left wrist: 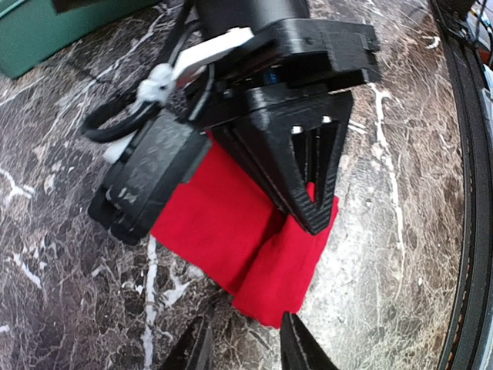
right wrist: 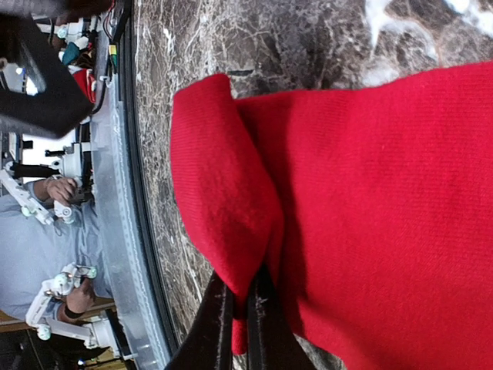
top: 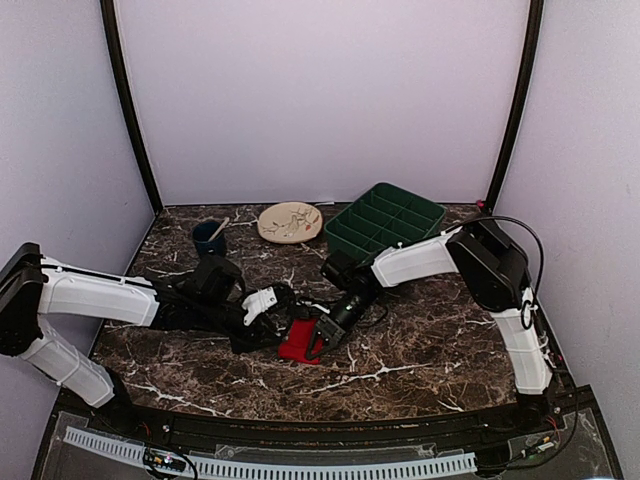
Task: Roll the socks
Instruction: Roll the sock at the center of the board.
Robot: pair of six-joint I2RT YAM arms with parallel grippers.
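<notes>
Lab booth: plain walls (top: 320,100) around marbled table (top: 420,345).

Bright red socks (top: 297,342), plain in colour, lie under the black right claw (top: 322,335). Around the claw, the table (top: 430,350) is dark brown marble with white veins. Beyond the claw are a dark green tray (top: 385,222), a cream plate (top: 289,221) with faint markings, and a navy cup (top: 208,238). Behind the claw, the right arm (top: 415,262) is white with black joints.
</notes>
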